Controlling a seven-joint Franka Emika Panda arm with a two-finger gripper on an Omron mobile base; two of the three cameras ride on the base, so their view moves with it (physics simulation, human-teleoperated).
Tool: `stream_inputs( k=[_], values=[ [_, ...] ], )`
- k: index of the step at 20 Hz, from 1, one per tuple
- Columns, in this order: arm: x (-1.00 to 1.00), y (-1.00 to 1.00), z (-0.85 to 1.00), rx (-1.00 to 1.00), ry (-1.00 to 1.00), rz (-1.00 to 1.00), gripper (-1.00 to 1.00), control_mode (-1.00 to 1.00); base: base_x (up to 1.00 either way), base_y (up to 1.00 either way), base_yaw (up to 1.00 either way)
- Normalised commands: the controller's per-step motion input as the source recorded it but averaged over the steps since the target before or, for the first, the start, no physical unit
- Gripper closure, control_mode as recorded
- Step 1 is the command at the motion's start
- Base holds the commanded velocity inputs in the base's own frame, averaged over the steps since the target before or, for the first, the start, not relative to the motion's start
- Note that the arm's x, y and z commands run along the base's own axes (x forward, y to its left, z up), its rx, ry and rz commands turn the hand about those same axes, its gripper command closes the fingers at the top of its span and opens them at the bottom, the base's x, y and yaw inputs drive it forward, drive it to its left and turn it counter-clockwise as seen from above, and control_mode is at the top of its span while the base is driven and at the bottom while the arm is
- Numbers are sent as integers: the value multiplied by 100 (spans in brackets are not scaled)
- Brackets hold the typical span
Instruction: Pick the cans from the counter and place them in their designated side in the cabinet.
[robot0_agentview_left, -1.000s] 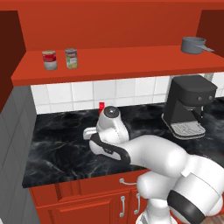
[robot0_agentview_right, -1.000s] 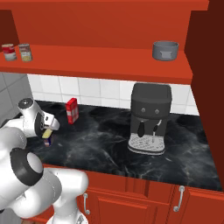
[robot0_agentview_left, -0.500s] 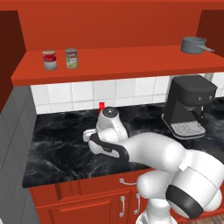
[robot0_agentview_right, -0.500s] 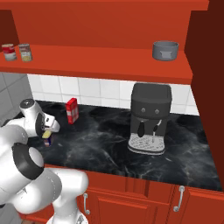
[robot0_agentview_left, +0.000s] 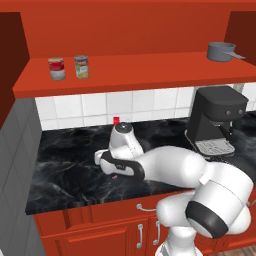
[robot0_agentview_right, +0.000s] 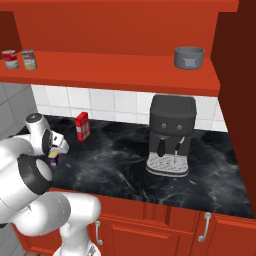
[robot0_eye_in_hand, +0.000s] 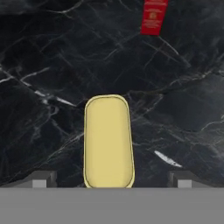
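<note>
Left base view: arm bent low over the black marble table (robot0_agentview_left: 65, 170), hand (robot0_agentview_left: 106, 161) just above the surface near its front-left part. On the red cabinet shelf (robot0_agentview_left: 150, 70), round can with yellow-green label (robot0_agentview_left: 81, 66) upright just right of a red-and-white can (robot0_agentview_left: 57, 68) at the left end. Grey pot (robot0_agentview_left: 223, 51) far right on the shelf; black coffee machine (robot0_agentview_left: 216, 120) on the table below it.

Right base view: hand (robot0_agentview_right: 56, 150) down at the table's left, a bit of the rectangular tin (robot0_agentview_right: 53, 159) showing beneath. Red box (robot0_agentview_right: 82, 126) upright nearby, towards the tiles.

Hand view: rectangular tin (robot0_eye_in_hand: 108, 141), yellow top up, lying flat on the marble midway between the two fingertips (robot0_eye_in_hand: 43, 179), both well apart from it. Hand wide open, gripping nothing.
</note>
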Motion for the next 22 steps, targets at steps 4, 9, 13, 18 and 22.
stream_inputs(
  k=[4, 9, 13, 18, 22],
  values=[
    [2, 1, -17, -3, 4, 0, -100, -100, 0, 0, 0],
    [3, 2, -21, -4, 0, 0, -100, -100, 0, 0, 0],
    [5, 4, -21, -5, 0, 0, -100, -100, 0, 0, 0],
    [9, 2, -19, -3, 0, 0, -100, -100, 0, 0, 0],
    [14, 0, -16, -2, -1, 0, -100, -100, 0, 0, 0]
  ],
)
